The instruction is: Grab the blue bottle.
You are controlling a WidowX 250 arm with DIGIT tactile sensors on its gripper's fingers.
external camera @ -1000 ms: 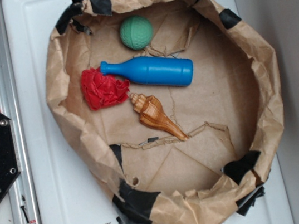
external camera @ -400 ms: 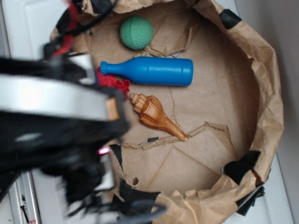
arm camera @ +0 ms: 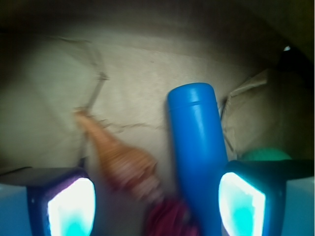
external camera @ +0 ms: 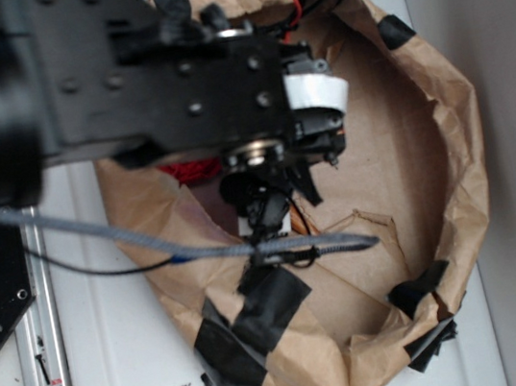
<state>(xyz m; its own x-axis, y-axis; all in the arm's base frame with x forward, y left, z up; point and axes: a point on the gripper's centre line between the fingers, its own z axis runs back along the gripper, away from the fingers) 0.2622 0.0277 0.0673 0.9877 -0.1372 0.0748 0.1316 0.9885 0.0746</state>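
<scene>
In the wrist view the blue bottle (arm camera: 197,147) lies on brown paper, its flat base pointing away and its body running down beside my right finger (arm camera: 243,204). My gripper (arm camera: 156,206) is open above the objects, straddling the bottle, a tan shell (arm camera: 125,162) and a red crumpled piece (arm camera: 170,221). The bottle sits close to the right finger, and I cannot tell whether they touch. The left finger (arm camera: 69,206) stands clear of it. In the exterior view my black arm (external camera: 183,78) hides the bottle.
A crumpled brown paper ring (external camera: 452,125) patched with black tape walls in the objects. The green ball (arm camera: 266,155) peeks out behind my right finger. A grey cable (external camera: 149,243) crosses the ring's left side. The red piece (external camera: 192,171) shows under the arm.
My arm has swung in from the left over the paper ring. It now covers the bottle, ball and shell in the exterior view. The objects appear unmoved.
</scene>
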